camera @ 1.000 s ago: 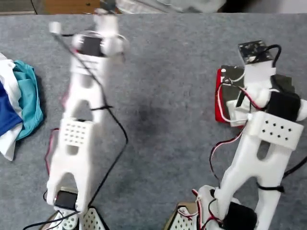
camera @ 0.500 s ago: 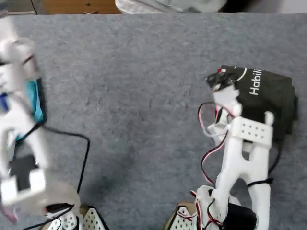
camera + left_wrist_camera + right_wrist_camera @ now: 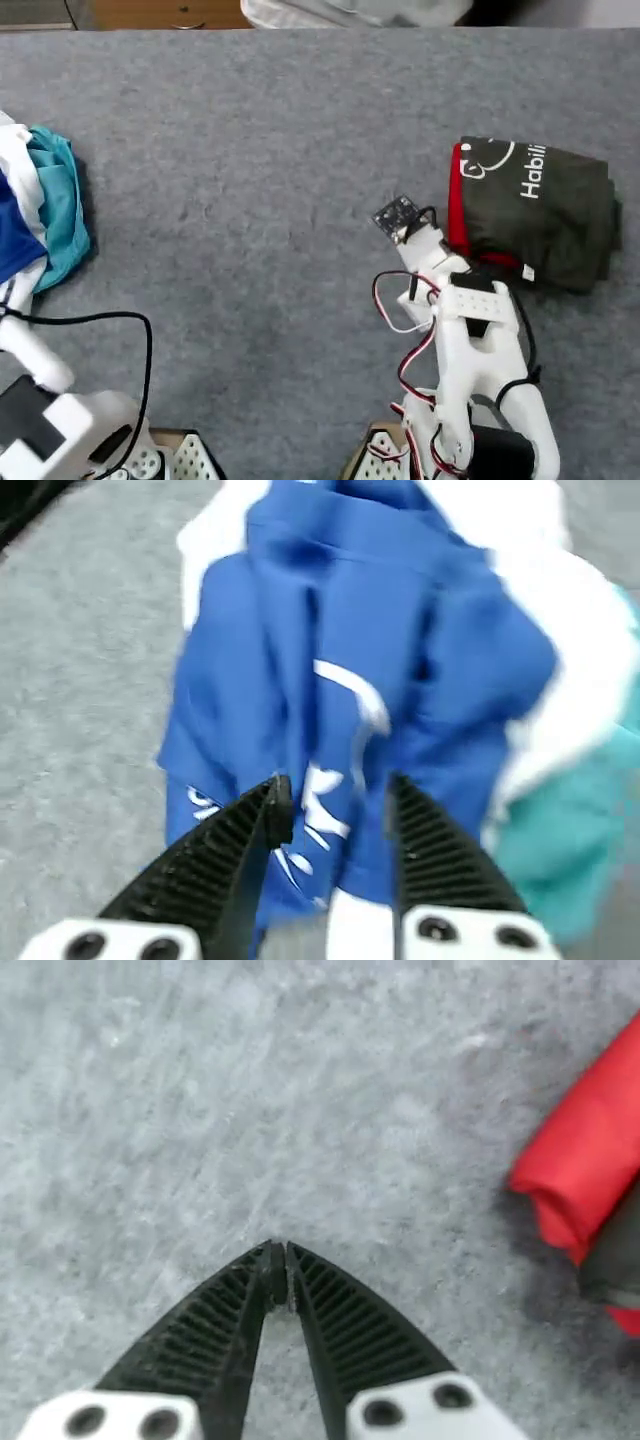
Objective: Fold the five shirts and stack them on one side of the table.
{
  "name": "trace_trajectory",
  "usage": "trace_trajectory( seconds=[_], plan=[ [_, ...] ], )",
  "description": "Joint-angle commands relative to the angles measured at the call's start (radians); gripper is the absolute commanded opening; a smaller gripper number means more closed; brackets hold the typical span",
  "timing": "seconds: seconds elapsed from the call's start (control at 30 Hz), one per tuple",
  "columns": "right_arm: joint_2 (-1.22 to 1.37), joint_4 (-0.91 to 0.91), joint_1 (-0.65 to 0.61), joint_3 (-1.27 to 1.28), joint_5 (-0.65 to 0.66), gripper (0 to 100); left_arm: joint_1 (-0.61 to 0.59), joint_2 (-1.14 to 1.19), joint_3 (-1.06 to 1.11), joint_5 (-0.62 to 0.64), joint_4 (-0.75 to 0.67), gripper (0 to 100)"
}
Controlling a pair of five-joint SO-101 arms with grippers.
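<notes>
1. On the right side of the table (image 3: 260, 150), a folded dark shirt (image 3: 535, 215) is lying on top of a folded red shirt (image 3: 458, 205). The red edge is showing along the side of the stack that faces the middle of the table
2. At the left edge, a blue shirt (image 3: 400, 630), a white shirt (image 3: 560, 680) and a teal shirt (image 3: 570, 860) are lying crumpled together in one heap, none of them folded. The blue one is sitting on top of the white, and the teal is bunching out at the side
3. The left gripper (image 3: 337, 790) is hanging directly over the blue shirt with its jaws standing partly apart and nothing between them. Whether the tips are touching the cloth cannot be told
4. The right gripper (image 3: 278, 1260) is hanging over bare table just beside the red shirt's rolled edge. Its jaws are pressing tip to tip and holding nothing
5. Judging by how things are lying, two of the five shirts look finished and stacked, and three are waiting in the heap
6. The blue shirt looks to be next in line. It is likely needing to be pulled free of the white one and spread on the open middle of the table before any folding
</notes>
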Motion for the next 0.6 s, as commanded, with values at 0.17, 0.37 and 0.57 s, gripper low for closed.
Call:
trace_trajectory(
  seconds=[0.17, 0.37, 0.57],
  plan=[
    [-0.027, -0.021, -0.016, 0.007, 0.011, 0.5, -0.064, 0.254, 0.005, 0.017, -0.324, 18],
    [-0.025, -0.021, -0.016, 0.008, 0.011, 0.5, -0.044, 0.423, -0.127, 0.017, -0.278, 1],
    [-0.025, -0.021, -0.016, 0.008, 0.011, 0.5, -0.034, 0.423, -0.37, 0.018, 0.003, 2]
  ],
)
